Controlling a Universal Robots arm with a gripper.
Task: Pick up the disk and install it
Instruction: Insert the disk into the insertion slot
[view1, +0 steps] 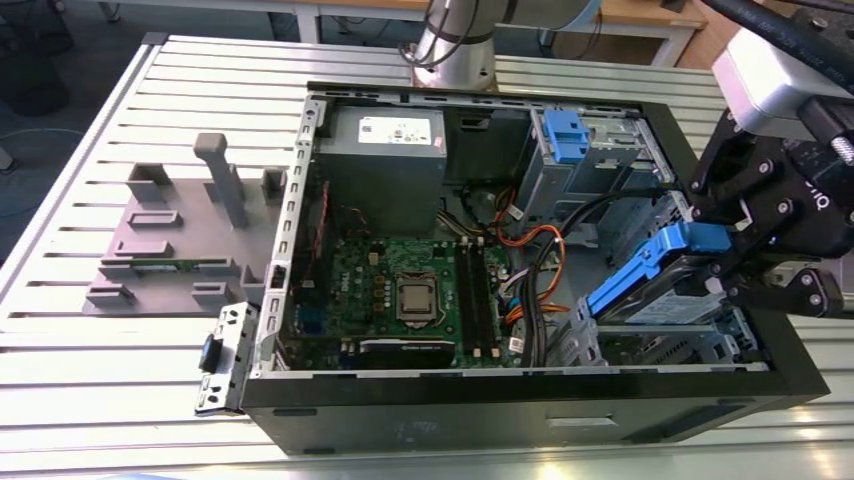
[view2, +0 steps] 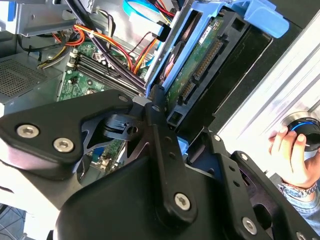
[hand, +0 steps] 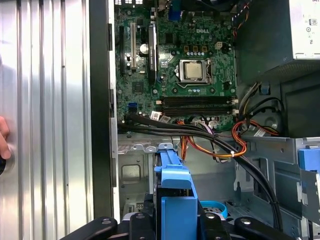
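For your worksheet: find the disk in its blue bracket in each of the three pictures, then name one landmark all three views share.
Exterior view: the disk stands tilted at the case's right end, held in the pincer.
Second wrist view: the disk rises above the pincer linkage, connector edge showing.
First wrist view: the disk, blue bracket edge-on, over the drive bay.
Shared landmark: the green motherboard.

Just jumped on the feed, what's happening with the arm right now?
The tool is shut on the disk, holding it by its blue bracket, tilted, over the drive bay corner of the open computer case at the exterior view's right. The disk is not seated yet. A person's hand rests on a round knob on the table beside the case.
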